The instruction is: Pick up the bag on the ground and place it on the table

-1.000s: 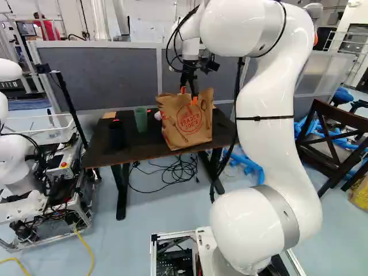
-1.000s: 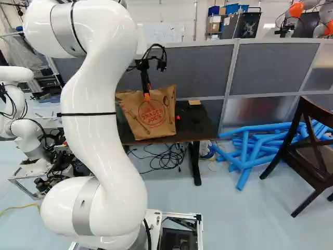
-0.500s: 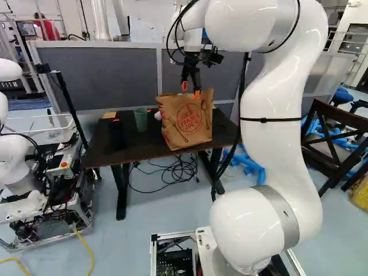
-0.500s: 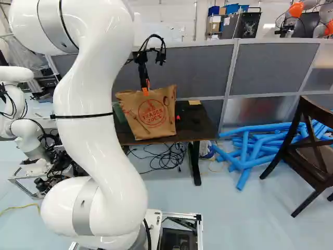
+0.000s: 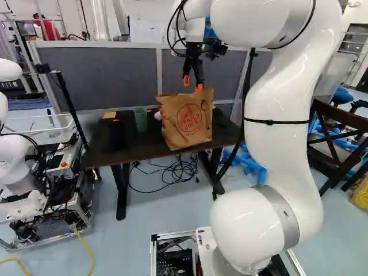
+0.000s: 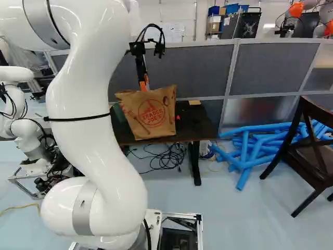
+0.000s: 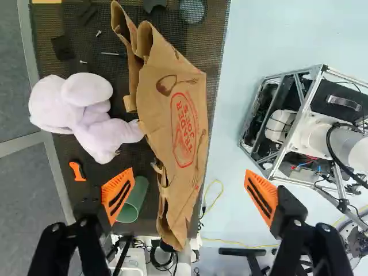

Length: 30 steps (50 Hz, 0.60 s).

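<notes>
Higher than a moment ago, the claw (image 7: pixel 190 172) hangs spread wide above the paper bag (image 7: pixel 185 123), probably light and crumply, best pinched by its top edge.

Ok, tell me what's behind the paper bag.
A pale soft toy lies behind the bag, a green cup nearby. The tabletop directly under the bag is hidden.

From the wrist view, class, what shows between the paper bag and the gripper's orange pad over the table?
A green cup, seen between the paper bag and that orange pad in the wrist view.
</notes>
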{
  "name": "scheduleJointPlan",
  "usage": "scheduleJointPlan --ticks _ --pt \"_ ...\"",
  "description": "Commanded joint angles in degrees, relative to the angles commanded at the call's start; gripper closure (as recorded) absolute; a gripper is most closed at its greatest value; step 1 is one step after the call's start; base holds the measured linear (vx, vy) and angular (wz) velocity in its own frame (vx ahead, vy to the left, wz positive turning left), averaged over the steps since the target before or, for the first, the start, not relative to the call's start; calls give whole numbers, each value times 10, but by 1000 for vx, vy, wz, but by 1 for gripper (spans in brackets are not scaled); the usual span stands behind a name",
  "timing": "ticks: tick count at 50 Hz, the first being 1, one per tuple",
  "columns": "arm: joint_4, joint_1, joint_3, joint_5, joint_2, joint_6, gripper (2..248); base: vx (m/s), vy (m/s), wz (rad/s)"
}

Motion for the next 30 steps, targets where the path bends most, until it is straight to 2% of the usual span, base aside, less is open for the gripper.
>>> scheduleJointPlan --ticks 20,30 --pt "0 0 -1 -1 2 0 3 -1 0 0" --pt "0 0 -1 -1 2 0 3 -70 0 2"
